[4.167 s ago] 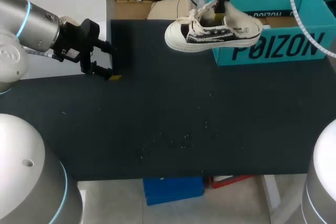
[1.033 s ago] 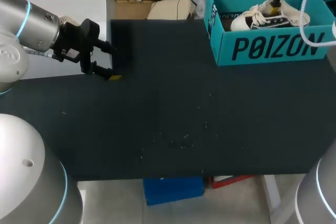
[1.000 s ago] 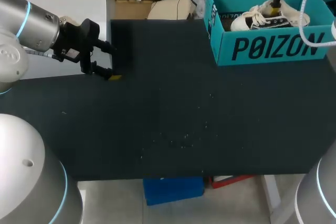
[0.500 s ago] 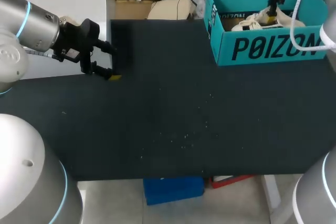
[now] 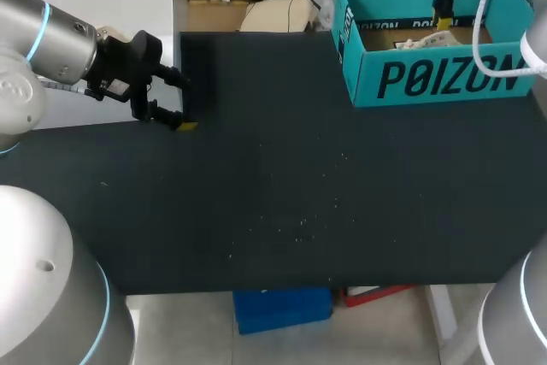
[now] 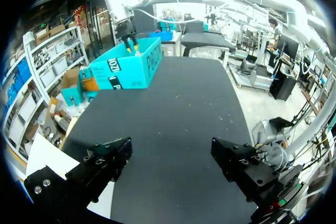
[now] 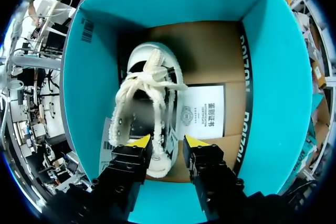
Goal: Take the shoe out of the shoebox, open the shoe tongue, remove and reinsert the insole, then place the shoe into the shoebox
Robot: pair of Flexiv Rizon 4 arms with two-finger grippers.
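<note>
1. My left gripper (image 5: 175,98) hangs at the table's edge well apart from the shoebox (image 5: 444,74), on the far side of the table from it. Its own wrist view shows the fingers (image 6: 105,161) spread wide with nothing between them.
2. The black table (image 5: 282,194) carries the teal shoebox at its far right corner. Pale specks lie on the cloth between the shoebox and the near edge.
3. The shoebox stands upright with its top open. Its floor is brown cardboard.
4. The shoe (image 7: 149,108) lies inside the shoebox on that floor, sole down, close to one long wall. It is white, with cream laces bunched over the tongue. From the head view only a pale part of it (image 5: 423,42) shows above the shoebox's front wall.
5. A white printed card (image 7: 202,111) lies flat inside the shoebox, just beside the shoe.
6. My right gripper (image 7: 164,141) hangs over the shoebox's open top, above the shoe's heel. Its yellow tips stand narrowly parted and I see no contact with the shoe.
</note>
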